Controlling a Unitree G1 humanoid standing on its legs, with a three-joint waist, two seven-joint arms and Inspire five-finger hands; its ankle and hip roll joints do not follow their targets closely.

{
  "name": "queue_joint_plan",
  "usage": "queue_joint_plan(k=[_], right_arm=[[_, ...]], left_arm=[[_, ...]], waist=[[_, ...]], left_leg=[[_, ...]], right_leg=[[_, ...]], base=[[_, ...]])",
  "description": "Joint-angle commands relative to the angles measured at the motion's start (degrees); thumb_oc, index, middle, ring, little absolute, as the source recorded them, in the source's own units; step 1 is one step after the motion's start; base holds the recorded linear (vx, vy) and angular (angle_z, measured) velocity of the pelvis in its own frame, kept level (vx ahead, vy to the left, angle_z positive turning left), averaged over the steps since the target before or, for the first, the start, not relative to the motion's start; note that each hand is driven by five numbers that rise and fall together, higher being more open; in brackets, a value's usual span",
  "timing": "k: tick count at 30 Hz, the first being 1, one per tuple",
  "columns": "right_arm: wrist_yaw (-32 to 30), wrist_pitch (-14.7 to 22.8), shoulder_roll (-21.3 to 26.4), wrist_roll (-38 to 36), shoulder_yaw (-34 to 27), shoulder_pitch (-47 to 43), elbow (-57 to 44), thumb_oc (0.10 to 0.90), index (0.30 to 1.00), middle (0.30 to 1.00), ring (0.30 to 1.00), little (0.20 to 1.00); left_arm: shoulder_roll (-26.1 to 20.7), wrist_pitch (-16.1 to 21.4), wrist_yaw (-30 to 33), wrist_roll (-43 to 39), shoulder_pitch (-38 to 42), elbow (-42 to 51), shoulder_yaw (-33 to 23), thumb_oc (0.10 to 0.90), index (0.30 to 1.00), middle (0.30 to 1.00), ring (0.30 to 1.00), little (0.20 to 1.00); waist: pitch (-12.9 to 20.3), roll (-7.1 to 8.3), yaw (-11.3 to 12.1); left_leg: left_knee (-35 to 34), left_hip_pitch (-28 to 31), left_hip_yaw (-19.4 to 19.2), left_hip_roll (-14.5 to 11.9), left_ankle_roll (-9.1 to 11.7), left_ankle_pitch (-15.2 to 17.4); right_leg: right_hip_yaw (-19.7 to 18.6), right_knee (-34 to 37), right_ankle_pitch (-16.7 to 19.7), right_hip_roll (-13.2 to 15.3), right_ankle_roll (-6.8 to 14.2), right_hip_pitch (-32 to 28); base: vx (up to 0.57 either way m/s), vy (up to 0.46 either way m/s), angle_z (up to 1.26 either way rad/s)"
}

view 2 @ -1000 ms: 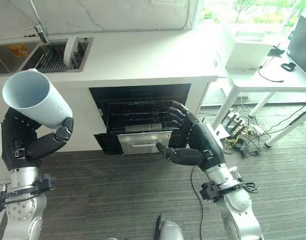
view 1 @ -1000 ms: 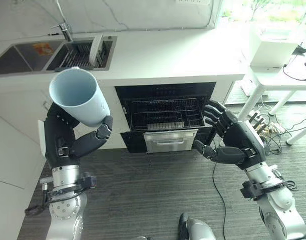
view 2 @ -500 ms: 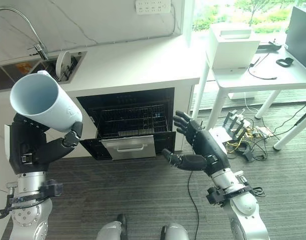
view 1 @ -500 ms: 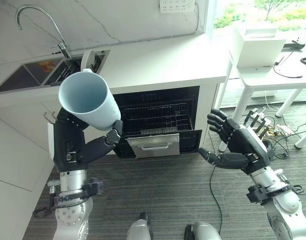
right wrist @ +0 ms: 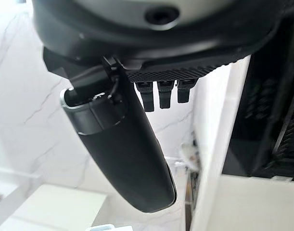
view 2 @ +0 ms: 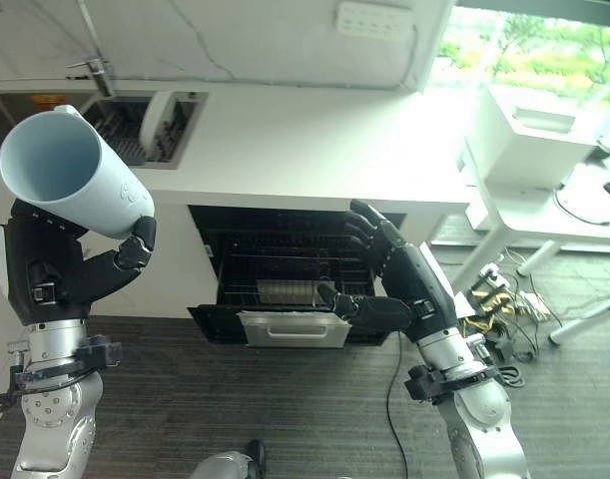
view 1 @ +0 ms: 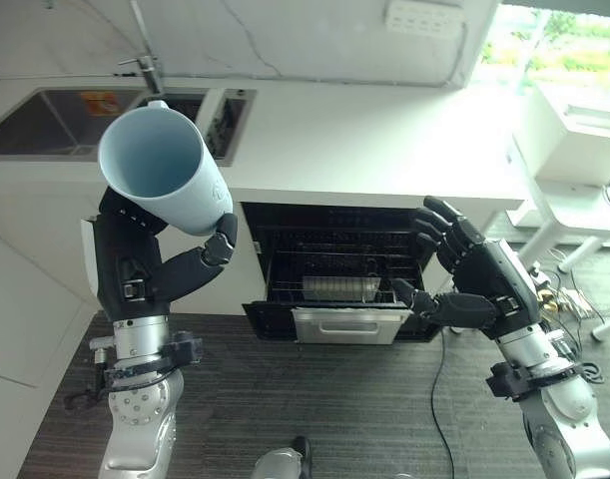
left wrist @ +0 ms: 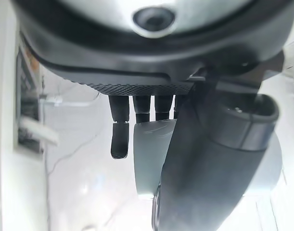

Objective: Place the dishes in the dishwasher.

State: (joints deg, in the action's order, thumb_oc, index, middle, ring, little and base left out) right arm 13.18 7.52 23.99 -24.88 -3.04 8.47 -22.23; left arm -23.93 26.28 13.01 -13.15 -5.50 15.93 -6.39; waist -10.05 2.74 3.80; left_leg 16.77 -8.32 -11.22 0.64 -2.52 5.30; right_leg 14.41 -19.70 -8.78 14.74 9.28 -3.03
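Left eye view gives us the tall pale-blue plastic cup [view 1: 160,181], tilted with its open mouth toward the camera, raised above the white counter [view 1: 384,130] edge. Our left hand [view 1: 145,269] wraps it, fingers and thumb curled round its lower body. Below the counter we see the open black dishwasher [view 1: 339,274] with its wire rack [view 1: 334,284] inside. Our right hand [view 1: 474,274] hovers before it, fingers spread, holding nothing.
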Motion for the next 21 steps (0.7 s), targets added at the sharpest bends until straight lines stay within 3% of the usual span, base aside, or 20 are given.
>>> queue_joint_plan(k=[1, 3, 4, 6, 7, 8, 9, 10, 11, 15, 21], right_arm=[[-1.37, 5.84, -0.12, -1.29, -1.51, -1.90, -3.38, 0.800, 0.900, 0.900, 0.900, 0.900], [-0.79, 5.82, -0.40, -1.02, -0.62, -1.33, -3.53, 0.800, 0.900, 0.900, 0.900, 0.900], [-0.70, 5.77, -0.18, -0.88, 0.03, -1.38, -3.23, 0.800, 0.900, 0.900, 0.900, 0.900], [-0.60, 5.47, 0.46, -1.56, 0.24, -1.76, -2.80, 0.800, 0.900, 0.900, 0.900, 0.900], [-0.28, 5.59, 0.68, -2.16, -0.13, -1.82, -2.60, 0.800, 0.900, 0.900, 0.900, 0.900], [0.31, 5.95, 0.93, -2.97, -0.85, -1.58, -2.38, 0.800, 0.900, 0.900, 0.900, 0.900], [0.59, 6.08, 1.06, -3.44, -1.17, -1.50, -2.33, 0.800, 0.900, 0.900, 0.900, 0.900], [0.96, 6.22, 1.08, -3.56, -1.24, -1.33, -2.78, 0.800, 0.900, 0.900, 0.900, 0.900], [1.29, 6.15, 1.06, -2.98, -0.64, -1.50, -3.10, 0.800, 0.900, 0.900, 0.900, 0.900], [0.53, 5.51, 2.07, -2.21, -0.01, -2.37, -3.12, 0.800, 0.900, 0.900, 0.900, 0.900], [-0.61, 4.54, 3.37, -3.83, -0.92, -3.03, -3.63, 0.800, 0.900, 0.900, 0.900, 0.900]], left_arm=[[-2.57, 3.69, -0.88, 1.51, 2.16, 6.53, -2.70, 0.400, 0.300, 0.300, 0.300, 0.300], [-2.30, 3.47, -0.41, 2.45, 1.63, 6.93, -2.48, 0.400, 0.300, 0.300, 0.300, 0.300], [-2.38, 3.11, 0.10, 2.78, 1.67, 7.00, -2.45, 0.400, 0.300, 0.300, 0.300, 0.300], [-2.66, 2.49, -0.15, 2.23, 2.09, 6.81, -2.87, 0.400, 0.300, 0.300, 0.300, 0.300], [-2.92, 2.30, -0.28, 1.98, 2.53, 6.59, -3.00, 0.400, 0.300, 0.300, 0.300, 0.300], [-3.15, 2.30, -0.40, 1.73, 2.71, 6.43, -3.23, 0.400, 0.300, 0.300, 0.300, 0.300], [-3.25, 2.31, -0.37, 1.65, 2.70, 6.45, -3.32, 0.400, 0.300, 0.300, 0.300, 0.300], [-2.91, 2.66, 0.35, 2.03, 2.19, 6.67, -3.04, 0.400, 0.300, 0.300, 0.300, 0.300], [-2.50, 3.15, 1.00, 2.77, 2.20, 6.51, -2.79, 0.400, 0.300, 0.300, 0.300, 0.300], [-2.57, 2.67, 3.26, 2.82, 1.97, 6.76, -2.17, 0.400, 0.300, 0.300, 0.300, 0.300], [-2.05, 1.37, 3.37, 2.77, 1.09, 7.95, -1.77, 0.400, 0.300, 0.300, 0.300, 0.300]], waist=[[2.97, -1.47, -2.13], [2.25, -2.01, -2.71], [1.89, -2.13, -2.89], [1.86, -1.80, -3.01], [1.61, -1.35, -3.22], [0.72, -0.25, -3.72], [0.64, 0.33, -3.88], [0.07, 0.56, -5.99], [0.37, 0.55, -6.53], [1.75, 0.84, -6.55], [3.78, -0.18, -6.86]], left_leg=[[0.42, -0.83, 5.14, -1.79, 0.79, 6.57], [0.42, 0.35, 5.47, -1.88, 0.41, 7.22], [0.42, 0.70, 5.39, -2.06, 0.55, 7.18], [0.42, 0.97, 5.26, -2.35, 1.16, 7.20], [0.42, 1.42, 5.03, -2.44, 1.50, 7.54], [0.42, 2.57, 4.35, -2.02, 1.94, 8.33], [0.42, 2.95, 3.80, -1.72, 2.03, 8.77], [0.42, 5.37, 3.98, -0.93, 1.77, 10.44], [0.42, 6.31, 4.76, -0.42, 1.42, 11.49], [0.42, 7.60, 4.50, -0.50, 1.53, 12.91], [0.42, 10.23, 4.10, -2.99, 3.46, 13.52]], right_leg=[[1.78, -4.10, 11.05, -5.79, 1.44, -2.79], [1.68, -10.57, 11.46, -4.85, 0.57, 1.90], [2.03, -9.86, 9.88, -4.84, -0.30, 4.51], [2.72, -4.36, 8.02, -6.08, -1.06, 5.40], [3.52, 1.78, 7.91, -6.30, -0.98, 5.61], [3.31, 2.51, 5.67, -4.41, -0.66, 9.38], [2.67, 2.51, 5.06, -3.49, -0.28, 11.44], [-2.67, 2.51, 7.27, -2.56, 0.60, 19.01], [-4.43, 2.51, 7.21, -2.95, 0.65, 19.77], [-3.90, 2.51, 6.49, -3.33, 1.04, 18.60], [-2.87, 2.51, 3.21, -5.65, -1.04, 14.70]], base=[[0.20, 0.205, 0.20], [0.15, 0.150, 0.01], [0.12, 0.024, -0.14], [0.15, -0.114, -0.08], [0.17, -0.246, -0.15], [0.17, -0.244, -0.36], [0.36, -0.335, -0.43], [0.44, -0.337, -0.38], [0.46, -0.379, 0.02], [0.18, -0.232, 0.36], [0.22, -0.303, 0.17]])
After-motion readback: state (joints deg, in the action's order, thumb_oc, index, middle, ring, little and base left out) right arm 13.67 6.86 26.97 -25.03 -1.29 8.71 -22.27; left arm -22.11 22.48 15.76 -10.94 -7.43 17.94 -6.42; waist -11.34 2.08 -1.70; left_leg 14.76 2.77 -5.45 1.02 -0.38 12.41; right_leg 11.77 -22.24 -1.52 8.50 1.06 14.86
